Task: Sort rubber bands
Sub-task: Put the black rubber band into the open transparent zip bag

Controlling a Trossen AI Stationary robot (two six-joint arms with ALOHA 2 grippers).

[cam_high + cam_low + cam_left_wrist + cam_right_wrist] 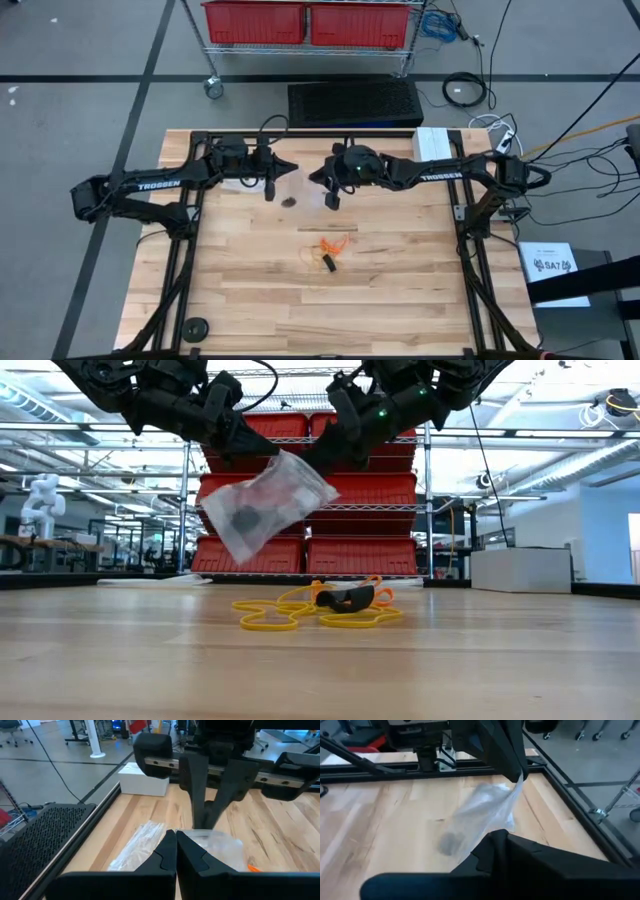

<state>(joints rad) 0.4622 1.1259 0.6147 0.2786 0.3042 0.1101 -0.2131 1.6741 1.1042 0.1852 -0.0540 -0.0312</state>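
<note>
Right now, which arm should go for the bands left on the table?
Probably the right gripper: it hangs nearer the rubber bands and seems to be loosening on the clear bag, which the left gripper pinches shut.

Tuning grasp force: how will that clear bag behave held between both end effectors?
The clear bag likely stays floppy: it hangs crumpled and tilted between the left end effector and right end effector. Probably light, holding only a small dark clump. The thin film may slip.

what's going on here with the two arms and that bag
Both arms hold a clear plastic bag up over the wooden table, with something dark inside it. The left pincer is shut on one top corner, and the right pincer pinches the other. A small pile of orange rubber bands and a black one lies below, unsorted.
</note>
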